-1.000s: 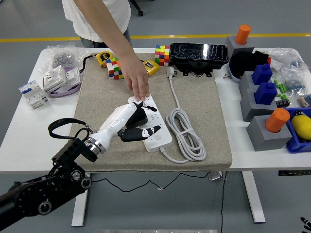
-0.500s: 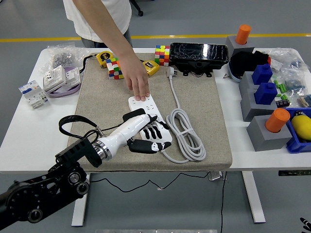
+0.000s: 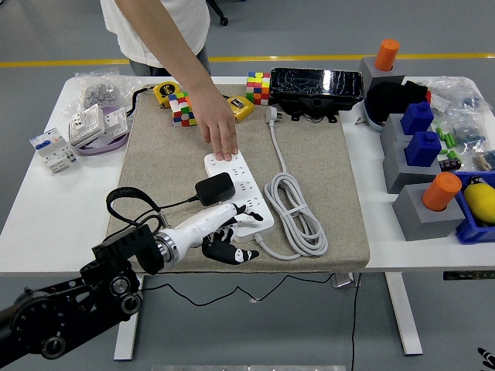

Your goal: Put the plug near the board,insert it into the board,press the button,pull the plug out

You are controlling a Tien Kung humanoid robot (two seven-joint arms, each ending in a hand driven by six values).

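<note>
A white power strip (image 3: 241, 188) lies on the beige mat (image 3: 309, 154). A black plug adapter (image 3: 215, 188) sits on its left side, and its black cable (image 3: 130, 202) loops away to the left. My left hand (image 3: 230, 236) is at the strip's near end, just below the adapter. Its fingers are curled and hold nothing. A person's hand (image 3: 223, 141) presses down on the strip's far end.
The strip's white cord (image 3: 298, 218) lies coiled to its right. Two colour cubes (image 3: 258, 86), a black box (image 3: 315, 85) and a yellow tape measure (image 3: 165, 91) stand at the back. Grey blocks with blue and orange pieces (image 3: 421, 154) stand at the right, and switch parts (image 3: 97, 124) at the left.
My left hand has let go of the black adapter and drawn back toward the table's near edge. The adapter now sits on the strip. The person's hand has stayed put.
</note>
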